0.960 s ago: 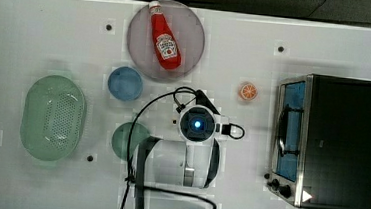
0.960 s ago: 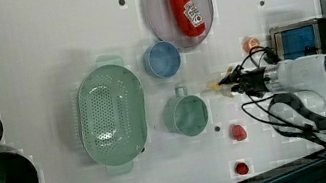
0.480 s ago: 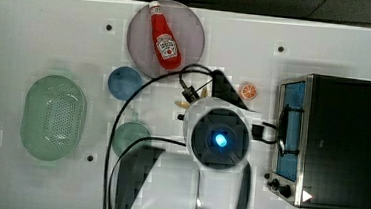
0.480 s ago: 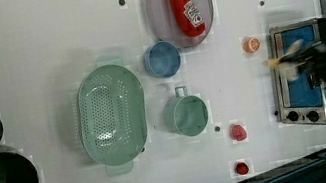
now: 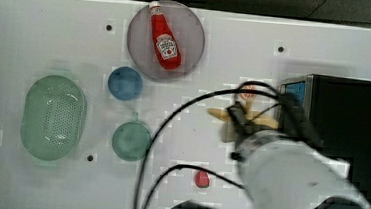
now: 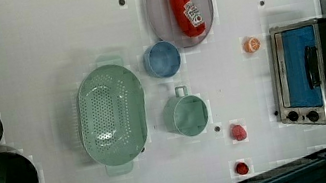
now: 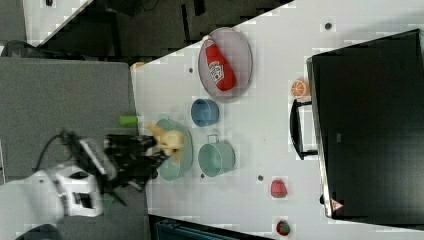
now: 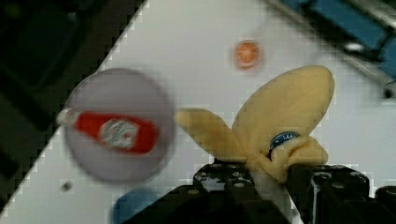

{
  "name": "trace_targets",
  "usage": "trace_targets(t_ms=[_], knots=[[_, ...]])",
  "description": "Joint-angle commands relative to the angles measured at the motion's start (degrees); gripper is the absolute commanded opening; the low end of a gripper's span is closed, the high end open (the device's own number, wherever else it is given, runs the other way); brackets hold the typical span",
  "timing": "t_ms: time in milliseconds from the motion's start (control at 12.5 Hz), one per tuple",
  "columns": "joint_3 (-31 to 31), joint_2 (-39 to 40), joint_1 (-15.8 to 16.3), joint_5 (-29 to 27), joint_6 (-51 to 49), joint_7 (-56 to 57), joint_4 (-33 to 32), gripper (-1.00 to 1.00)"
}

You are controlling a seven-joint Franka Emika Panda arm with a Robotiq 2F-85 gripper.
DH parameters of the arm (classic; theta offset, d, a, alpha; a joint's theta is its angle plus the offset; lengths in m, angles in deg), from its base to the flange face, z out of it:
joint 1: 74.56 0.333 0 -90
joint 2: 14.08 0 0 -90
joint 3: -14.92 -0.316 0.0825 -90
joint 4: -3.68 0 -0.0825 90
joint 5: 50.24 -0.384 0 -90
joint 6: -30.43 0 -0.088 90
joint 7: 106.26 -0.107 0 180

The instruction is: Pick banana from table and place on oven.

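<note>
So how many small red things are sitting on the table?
2. One lies just right of the green cup in the left view; the other lies below it, near the table edge. The arm may hide more.

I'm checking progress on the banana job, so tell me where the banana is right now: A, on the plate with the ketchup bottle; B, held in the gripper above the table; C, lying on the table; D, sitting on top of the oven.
B: the wrist view shows the banana pinched in the gripper, lifted clear of the table.
</note>
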Motion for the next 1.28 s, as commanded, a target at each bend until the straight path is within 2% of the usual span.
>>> trace_targets(t_ms=[80, 240, 800, 1120, 1200, 1280], knots=[[7.2, 6.9, -1.8, 1.6, -1.7, 9.3, 0.0, -0.48], [11.2, 10.5, -1.9, 3.0, -1.7, 12.8, 3.4, -0.48], [21.9, 29.4, -2.3, 2.6, -0.1, 39.2, 18.8, -0.48], [24.4, 35.8, -3.3, -5.7, 2.3, 41.1, 19.6, -0.48], [24.4, 36.2, -3.4, -5.8, 2.9, 42.6, 19.6, -0.48], [24.5, 36.3, -3.4, -5.8, 4.2, 44.6, 19.6, -0.4]])
